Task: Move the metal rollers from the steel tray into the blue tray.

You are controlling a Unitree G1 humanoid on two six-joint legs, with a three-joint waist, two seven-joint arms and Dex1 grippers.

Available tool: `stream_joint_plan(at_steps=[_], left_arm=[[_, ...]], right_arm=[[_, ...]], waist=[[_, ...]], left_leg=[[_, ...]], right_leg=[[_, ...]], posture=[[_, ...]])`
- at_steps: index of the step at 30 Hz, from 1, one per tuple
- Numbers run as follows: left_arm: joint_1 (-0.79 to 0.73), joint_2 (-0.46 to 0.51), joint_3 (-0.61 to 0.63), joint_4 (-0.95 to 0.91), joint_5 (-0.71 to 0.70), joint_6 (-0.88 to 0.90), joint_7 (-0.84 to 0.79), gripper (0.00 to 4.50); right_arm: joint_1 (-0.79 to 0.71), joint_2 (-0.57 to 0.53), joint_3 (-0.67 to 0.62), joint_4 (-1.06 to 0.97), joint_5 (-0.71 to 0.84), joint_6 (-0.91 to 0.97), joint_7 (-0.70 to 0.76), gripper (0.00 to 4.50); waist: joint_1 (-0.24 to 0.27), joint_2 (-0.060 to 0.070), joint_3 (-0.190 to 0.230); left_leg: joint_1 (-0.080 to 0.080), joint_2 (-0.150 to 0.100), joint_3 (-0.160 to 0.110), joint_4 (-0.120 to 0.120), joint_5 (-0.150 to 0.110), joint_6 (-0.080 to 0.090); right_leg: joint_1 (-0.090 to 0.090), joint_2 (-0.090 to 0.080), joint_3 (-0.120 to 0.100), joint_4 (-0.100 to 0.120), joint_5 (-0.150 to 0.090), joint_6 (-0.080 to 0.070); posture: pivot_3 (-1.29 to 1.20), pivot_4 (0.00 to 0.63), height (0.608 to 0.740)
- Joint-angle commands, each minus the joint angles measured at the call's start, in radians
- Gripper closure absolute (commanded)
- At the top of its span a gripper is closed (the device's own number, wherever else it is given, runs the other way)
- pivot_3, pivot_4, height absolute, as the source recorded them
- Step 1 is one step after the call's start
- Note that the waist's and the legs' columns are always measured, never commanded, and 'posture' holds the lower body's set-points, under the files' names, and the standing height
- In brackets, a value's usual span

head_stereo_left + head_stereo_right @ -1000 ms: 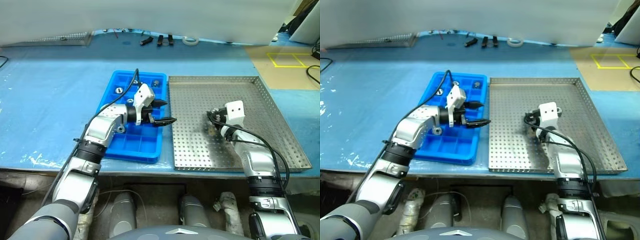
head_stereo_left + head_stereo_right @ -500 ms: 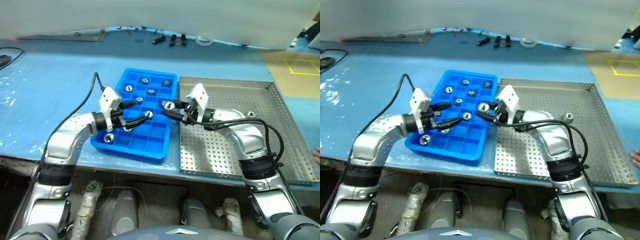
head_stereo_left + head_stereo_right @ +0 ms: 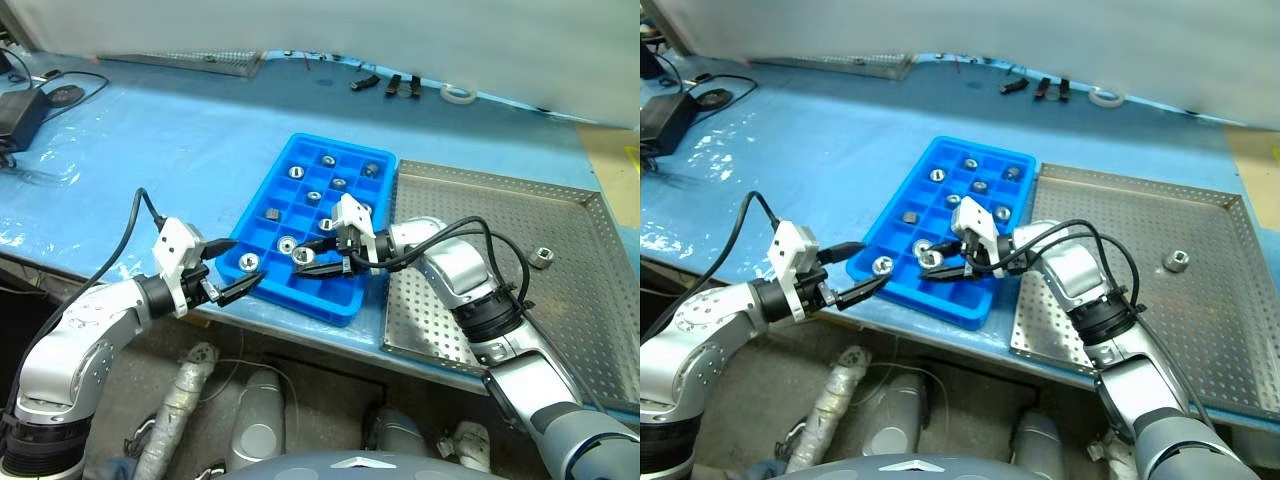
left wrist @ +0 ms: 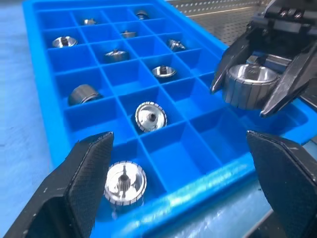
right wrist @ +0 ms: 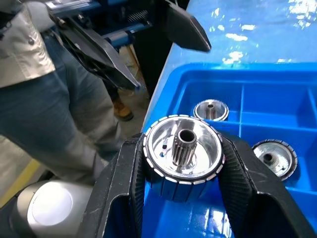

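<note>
Compared with the earlier frames, we find the camera swung left, so the whole scene sits differently. The right pincer has left the steel tray and now hangs over the near rows of the blue tray. The left pincer has drawn back off the blue tray to its near left edge.

The right pincer is clamped on one metal roller, a ribbed silver cylinder with a splined centre bore, held between both fingers above the blue compartments. The left pincer stands wide apart and holds nothing; a seated roller lies just beside its finger.

Other rollers occupy separate compartments of the blue tray. One roller remains on the steel tray, well apart from both pincers.

We cannot tell which compartment lies under the held roller. A person stands beyond the bench edge.
</note>
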Motion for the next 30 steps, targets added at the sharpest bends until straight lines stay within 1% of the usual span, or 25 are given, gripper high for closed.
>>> stream_joint_plan(at_steps=[1, 5, 7, 9, 12, 16, 18, 21, 22, 24, 27, 29, 30], left_arm=[[0.003, 0.015, 0.024, -0.050, -0.028, 0.003, 0.022, 0.00], [-0.019, 0.018, 0.002, -0.040, -0.034, 0.006, 0.032, 0.00], [-0.034, 0.020, -0.011, -0.030, -0.035, 0.005, 0.031, 0.00], [-0.054, 0.022, -0.024, -0.012, -0.035, 0.003, 0.025, 0.00], [-0.090, 0.027, -0.043, 0.020, -0.034, -0.002, 0.009, 0.00], [-0.173, 0.023, -0.082, 0.092, -0.020, -0.019, -0.012, 0.00], [-0.228, 0.005, -0.105, 0.142, -0.008, -0.040, -0.017, 0.00], [-0.323, -0.028, -0.162, 0.246, 0.029, -0.097, -0.044, 0.00], [-0.349, -0.038, -0.181, 0.279, 0.042, -0.116, -0.056, 0.00], [-0.424, -0.067, -0.232, 0.371, 0.071, -0.164, -0.099, 0.00], [-0.520, -0.108, -0.278, 0.494, 0.098, -0.220, -0.155, 0.00], [-0.580, -0.139, -0.303, 0.576, 0.118, -0.258, -0.191, 0.00], [-0.615, -0.162, -0.320, 0.625, 0.131, -0.282, -0.212, 0.00]], right_arm=[[-0.013, 0.012, -0.006, -0.027, 0.014, 0.026, 0.002, 2.82], [-0.010, 0.003, -0.001, -0.025, -0.027, -0.008, -0.020, 2.82], [-0.002, -0.006, -0.003, -0.033, -0.030, -0.012, -0.013, 2.10], [0.008, -0.013, -0.009, -0.048, -0.029, -0.006, -0.014, 1.56], [0.016, -0.019, -0.017, -0.066, -0.041, -0.008, -0.041, 0.57], [0.029, -0.031, -0.044, -0.095, -0.069, -0.026, -0.108, 0.57], [0.038, -0.037, -0.070, -0.115, -0.065, -0.022, -0.140, 0.57], [0.047, -0.039, -0.147, -0.122, -0.059, -0.004, -0.226, 0.57], [0.051, -0.041, -0.171, -0.122, -0.060, -0.005, -0.252, 0.40], [0.063, -0.050, -0.237, -0.130, -0.074, -0.020, -0.328, 0.02], [0.079, -0.057, -0.303, -0.143, -0.110, -0.025, -0.442, 0.02], [0.088, -0.053, -0.346, -0.145, -0.145, -0.022, -0.540, 0.02], [0.095, -0.049, -0.378, -0.140, -0.174, -0.023, -0.618, 0.02]], waist=[[0.009, 0.000, 0.000], [0.020, 0.000, 0.000], [0.020, 0.000, 0.000], [0.019, 0.000, 0.000], [0.016, 0.000, 0.000], [0.010, 0.000, 0.000], [0.003, 0.000, 0.000], [-0.015, 0.000, 0.000], [-0.024, 0.000, 0.000], [-0.044, -0.001, 0.000], [-0.074, -0.001, 0.000], [-0.101, -0.001, -0.001], [-0.118, -0.001, -0.001]], left_leg=[[0.000, 0.000, -0.001, 0.000, 0.001, -0.001], [0.000, 0.000, -0.001, 0.000, 0.001, -0.002], [0.000, 0.000, -0.001, 0.000, 0.001, -0.002], [0.000, 0.000, -0.001, 0.000, 0.002, -0.002], [0.000, 0.000, -0.001, 0.000, 0.002, -0.003], [0.001, 0.000, -0.001, 0.000, 0.003, -0.004], [0.000, 0.000, -0.001, 0.001, 0.004, -0.006], [0.000, -0.001, -0.001, 0.002, 0.006, -0.009], [0.001, -0.002, -0.001, 0.002, 0.006, -0.009], [0.001, -0.002, 0.000, 0.003, 0.006, -0.009], [0.000, -0.002, 0.000, 0.004, 0.007, -0.010], [0.000, -0.002, 0.000, 0.005, 0.007, -0.010], [0.001, -0.002, 0.000, 0.005, 0.008, -0.010]], right_leg=[[0.000, 0.000, 0.000, 0.000, 0.000, 0.000], [0.000, 0.001, 0.000, 0.000, 0.000, 0.000], [-0.001, 0.001, 0.000, 0.000, 0.000, 0.000], [-0.001, 0.001, 0.000, 0.000, 0.000, 0.000], [0.000, 0.001, 0.000, 0.001, 0.000, 0.000], [0.000, 0.001, 0.001, 0.001, 0.000, 0.000], [0.000, 0.001, 0.001, 0.002, 0.000, 0.000], [0.000, 0.001, 0.001, 0.003, 0.000, 0.001], [0.000, 0.001, 0.001, 0.004, 0.001, 0.001], [0.000, 0.001, 0.001, 0.005, 0.001, 0.001], [0.000, 0.001, 0.001, 0.006, 0.001, 0.001], [0.000, 0.001, 0.002, 0.007, 0.001, 0.001], [-0.001, 0.001, 0.002, 0.007, 0.001, 0.001]], posture=[[0.46, 0.150, 0.740], [0.44, 0.150, 0.740], [0.42, 0.150, 0.740], [0.40, 0.150, 0.740], [0.36, 0.150, 0.740], [0.29, 0.150, 0.740], [0.24, 0.150, 0.740], [0.17, 0.150, 0.740], [0.15, 0.150, 0.740], [0.06, 0.150, 0.740], [-0.04, 0.150, 0.740], [-0.11, 0.150, 0.740], [-0.15, 0.150, 0.740]])
